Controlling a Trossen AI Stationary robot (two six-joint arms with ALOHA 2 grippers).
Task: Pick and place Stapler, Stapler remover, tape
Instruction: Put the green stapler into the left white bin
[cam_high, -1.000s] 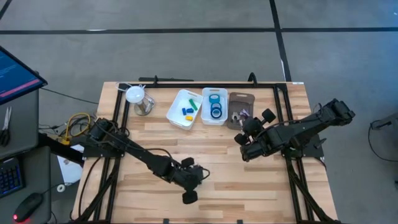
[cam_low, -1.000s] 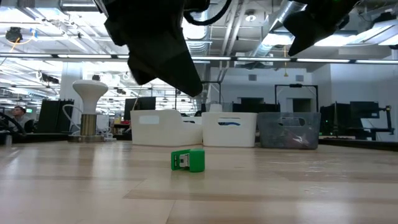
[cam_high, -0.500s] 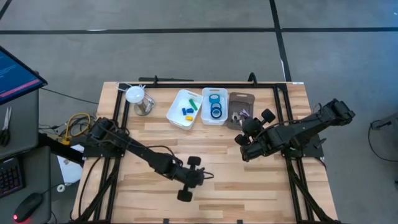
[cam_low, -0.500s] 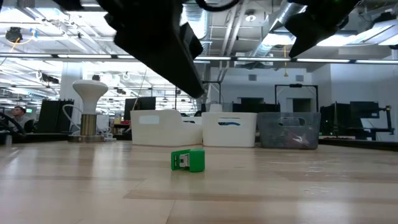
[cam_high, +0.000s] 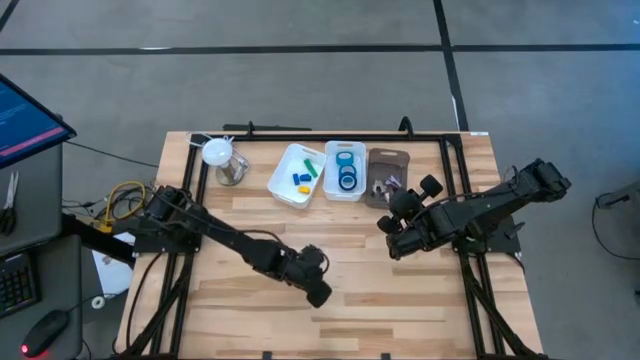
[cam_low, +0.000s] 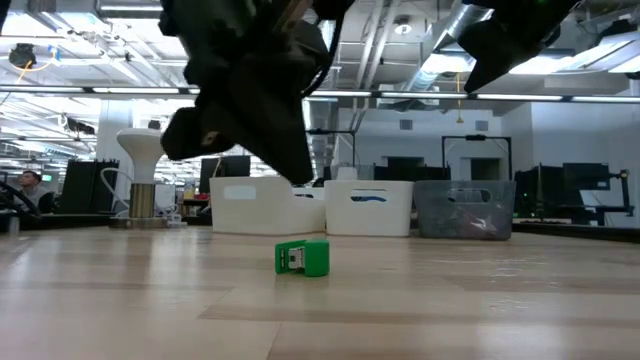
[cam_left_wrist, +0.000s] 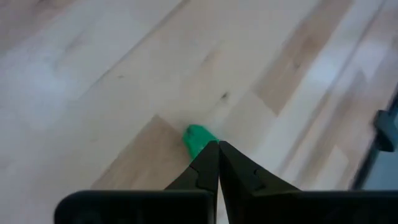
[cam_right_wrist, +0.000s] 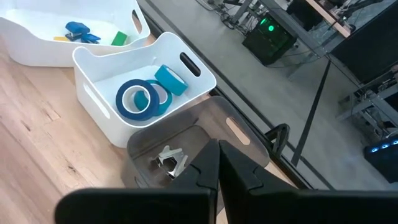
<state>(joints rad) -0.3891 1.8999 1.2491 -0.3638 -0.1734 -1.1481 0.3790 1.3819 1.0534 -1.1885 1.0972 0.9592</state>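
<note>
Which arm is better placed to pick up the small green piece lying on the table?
Left. The left gripper hangs right over the green piece, fingers shut; the right gripper waits far off by the grey bin.

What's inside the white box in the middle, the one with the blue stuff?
Inside the middle white bin are blue tape rolls: one big ring with a pale centre and smaller ones leaning against it. What lies beneath them stays hidden.
</note>
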